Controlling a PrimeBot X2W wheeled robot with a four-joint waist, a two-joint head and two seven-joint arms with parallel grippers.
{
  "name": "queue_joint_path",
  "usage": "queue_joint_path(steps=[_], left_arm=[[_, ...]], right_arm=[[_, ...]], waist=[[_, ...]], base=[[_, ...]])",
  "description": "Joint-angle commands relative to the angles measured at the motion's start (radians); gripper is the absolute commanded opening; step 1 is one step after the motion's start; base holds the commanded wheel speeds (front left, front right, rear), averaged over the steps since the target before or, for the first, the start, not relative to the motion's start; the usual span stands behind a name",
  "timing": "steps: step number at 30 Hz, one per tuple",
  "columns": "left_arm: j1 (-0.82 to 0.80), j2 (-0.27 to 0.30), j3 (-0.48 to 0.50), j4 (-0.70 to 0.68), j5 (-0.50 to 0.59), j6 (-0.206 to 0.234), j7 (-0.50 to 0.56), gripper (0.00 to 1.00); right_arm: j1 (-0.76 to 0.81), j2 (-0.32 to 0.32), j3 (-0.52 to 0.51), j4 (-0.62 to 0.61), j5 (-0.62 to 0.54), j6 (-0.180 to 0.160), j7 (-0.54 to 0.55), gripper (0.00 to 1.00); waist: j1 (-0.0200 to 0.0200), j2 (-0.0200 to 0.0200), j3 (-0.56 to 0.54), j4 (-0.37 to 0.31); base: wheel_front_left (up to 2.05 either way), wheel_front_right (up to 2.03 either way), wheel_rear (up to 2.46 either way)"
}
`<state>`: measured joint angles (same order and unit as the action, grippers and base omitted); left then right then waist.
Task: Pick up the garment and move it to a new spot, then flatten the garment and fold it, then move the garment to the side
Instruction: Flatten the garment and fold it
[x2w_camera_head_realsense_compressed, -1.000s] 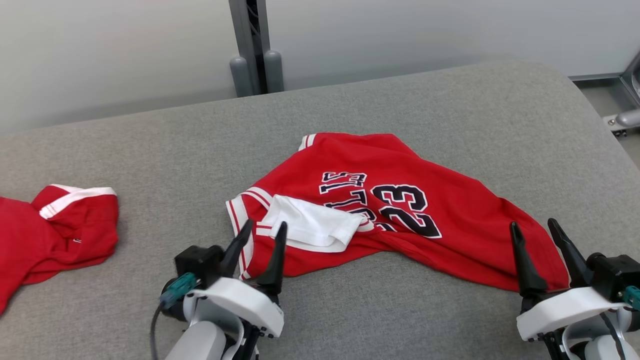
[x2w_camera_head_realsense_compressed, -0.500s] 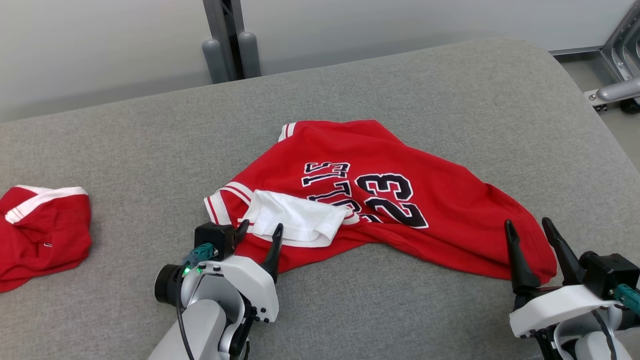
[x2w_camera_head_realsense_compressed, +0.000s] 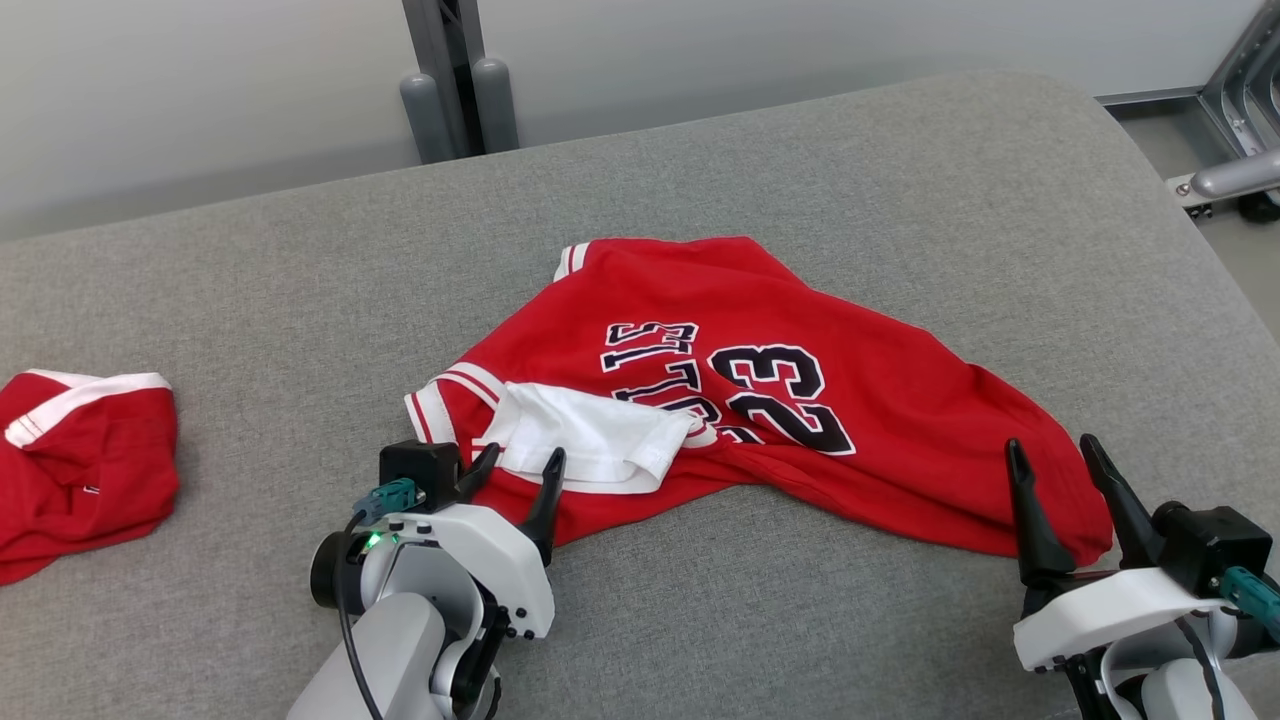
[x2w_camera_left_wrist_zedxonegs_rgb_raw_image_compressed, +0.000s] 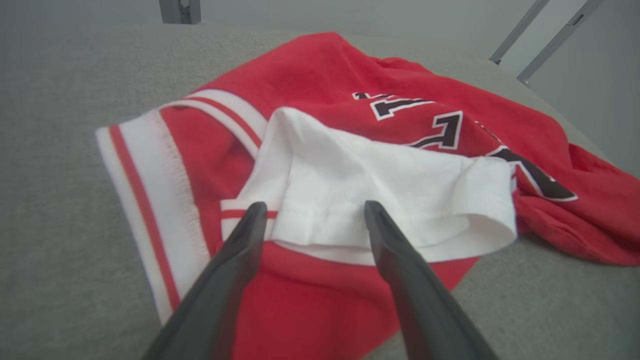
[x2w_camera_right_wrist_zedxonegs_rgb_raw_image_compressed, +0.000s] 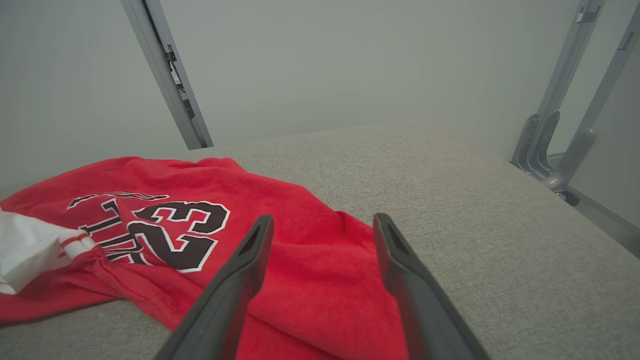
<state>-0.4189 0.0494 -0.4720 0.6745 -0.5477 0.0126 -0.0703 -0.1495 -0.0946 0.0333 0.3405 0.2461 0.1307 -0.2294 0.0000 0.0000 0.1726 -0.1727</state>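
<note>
Rumpled red jersey on coarse grey cushion; left claw, right claw agape, empty.

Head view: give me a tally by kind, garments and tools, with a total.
Red number 23 jersey: 1
Red garment with white trim, at the left edge: 1
Tools, both open: 2 (left tool, right tool)
Total: 4

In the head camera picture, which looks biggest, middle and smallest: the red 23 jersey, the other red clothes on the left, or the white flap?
1. Red 23 jersey, by far the biggest.
2. Other red clothes, though the picture's edge cuts them off, so their full size is unsure.
3. White flap, a bit smaller.
</note>
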Motion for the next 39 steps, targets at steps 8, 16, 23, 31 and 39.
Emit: queue_joint_path(steps=[8,16,23,31,39], left_arm=[[-0.017,0.004,-0.02,0.006,-0.015,0.004,0.005,1.0],[-0.024,0.003,-0.028,0.02,-0.031,0.003,-0.001,0.0],[-0.016,0.003,-0.029,0.018,-0.044,0.006,-0.038,0.0],[0.019,0.018,-0.019,-0.047,-0.057,0.016,-0.064,0.0],[0.046,0.032,-0.026,-0.109,-0.06,0.027,-0.046,0.0]], right_arm=[[-0.011,0.001,0.0,0.014,-0.011,0.0,-0.012,1.0],[-0.012,-0.002,0.002,0.021,-0.017,0.0,-0.016,1.0],[-0.005,-0.008,0.005,0.028,-0.015,0.0,-0.018,1.0],[0.041,-0.006,-0.061,0.054,-0.023,0.0,-0.015,1.0],[0.083,-0.003,-0.143,0.118,-0.028,0.0,-0.019,1.0]], waist=[[0.0,0.0,-0.003,-0.002],[0.0,0.0,-0.008,-0.001],[0.0,0.0,-0.019,0.001],[0.0,0.0,-0.031,0.005],[0.0,0.0,-0.04,0.017]], base=[[0.0,0.0,0.0],[0.0,0.0,0.0],[0.0,0.0,0.0],[0.0,0.0,0.0],[0.0,0.0,0.0]])
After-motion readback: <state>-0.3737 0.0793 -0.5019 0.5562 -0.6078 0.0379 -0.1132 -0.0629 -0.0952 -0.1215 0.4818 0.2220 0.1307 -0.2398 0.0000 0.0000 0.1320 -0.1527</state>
